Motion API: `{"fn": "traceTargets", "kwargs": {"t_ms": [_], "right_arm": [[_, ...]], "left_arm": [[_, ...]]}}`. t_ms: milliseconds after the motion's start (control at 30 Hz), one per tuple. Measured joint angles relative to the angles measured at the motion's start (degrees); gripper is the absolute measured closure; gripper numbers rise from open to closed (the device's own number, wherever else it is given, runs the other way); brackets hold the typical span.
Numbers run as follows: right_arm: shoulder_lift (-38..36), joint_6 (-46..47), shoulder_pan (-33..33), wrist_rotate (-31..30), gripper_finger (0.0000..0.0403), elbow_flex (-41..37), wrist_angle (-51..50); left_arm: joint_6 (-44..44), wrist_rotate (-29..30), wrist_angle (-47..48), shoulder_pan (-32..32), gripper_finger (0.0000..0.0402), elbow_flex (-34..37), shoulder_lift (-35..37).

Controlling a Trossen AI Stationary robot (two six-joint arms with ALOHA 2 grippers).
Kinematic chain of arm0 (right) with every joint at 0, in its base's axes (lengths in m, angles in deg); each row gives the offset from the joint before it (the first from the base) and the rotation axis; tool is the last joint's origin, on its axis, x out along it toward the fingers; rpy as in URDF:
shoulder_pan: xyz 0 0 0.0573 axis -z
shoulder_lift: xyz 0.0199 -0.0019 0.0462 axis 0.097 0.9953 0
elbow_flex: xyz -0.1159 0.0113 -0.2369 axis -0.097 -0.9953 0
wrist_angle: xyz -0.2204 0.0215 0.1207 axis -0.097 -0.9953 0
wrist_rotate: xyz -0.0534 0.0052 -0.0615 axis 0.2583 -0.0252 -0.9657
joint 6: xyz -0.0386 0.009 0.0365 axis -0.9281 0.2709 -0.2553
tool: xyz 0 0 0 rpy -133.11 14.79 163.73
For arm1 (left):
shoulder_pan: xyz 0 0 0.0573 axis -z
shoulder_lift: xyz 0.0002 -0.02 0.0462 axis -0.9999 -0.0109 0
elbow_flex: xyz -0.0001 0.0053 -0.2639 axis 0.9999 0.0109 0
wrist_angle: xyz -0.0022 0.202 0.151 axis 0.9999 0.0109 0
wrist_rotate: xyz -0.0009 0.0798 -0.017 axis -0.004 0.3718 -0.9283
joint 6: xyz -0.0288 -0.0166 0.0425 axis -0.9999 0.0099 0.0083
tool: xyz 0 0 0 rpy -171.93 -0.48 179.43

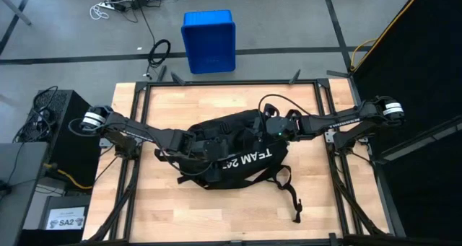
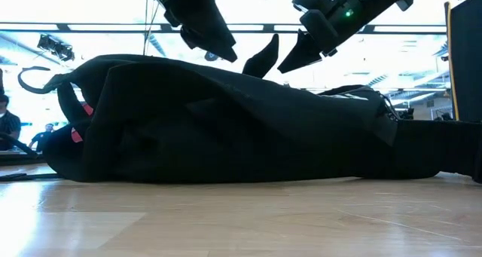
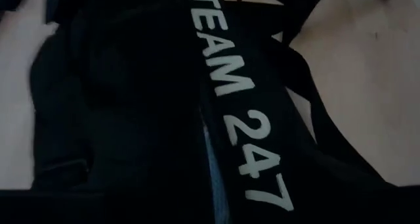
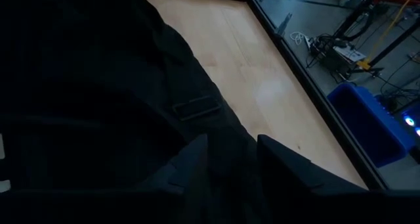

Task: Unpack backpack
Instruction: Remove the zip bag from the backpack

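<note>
Here the backpack (image 1: 234,154) lies slumped mid-table, soft and floppy; best pinched at a fabric fold near its opening. The left gripper (image 1: 208,148) hovers over it, fingers apart and empty; the right gripper (image 2: 282,57) is empty too.

We see both arms reaching in from the table's two sides toward its middle, elbows low and forearms stretched nearly flat. Our left gripper (image 1: 204,146) sits over the left part of the backpack (image 1: 238,170), its fingers hidden against the dark cloth. Our right gripper (image 1: 261,127) hangs above the bag's far upper edge, wrist tilted downward, and its two fingers (image 4: 289,168) stand a little apart, with nothing held between them.
</note>
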Motion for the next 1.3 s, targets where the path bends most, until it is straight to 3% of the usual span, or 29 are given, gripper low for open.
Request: {"fn": "traceTargets", "kwargs": {"t_ms": [767,1000,1300], "right_arm": [[0.0,0.0,0.0,0.0,0.0303,0.0,0.1],[0.0,0.0,0.0,0.0,0.0297,0.0,0.2],[0.0,0.0,0.0,0.0,0.0296,0.0,0.2]], "left_arm": [[-2.2,-3.1,-3.1,0.7,0.0204,0.0,-1.4],[1.9,-6.5,-4.0,1.0,0.0204,0.0,-3.4],[2.1,-5.5,-0.9,0.6,0.0204,0.0,-4.6]]}}
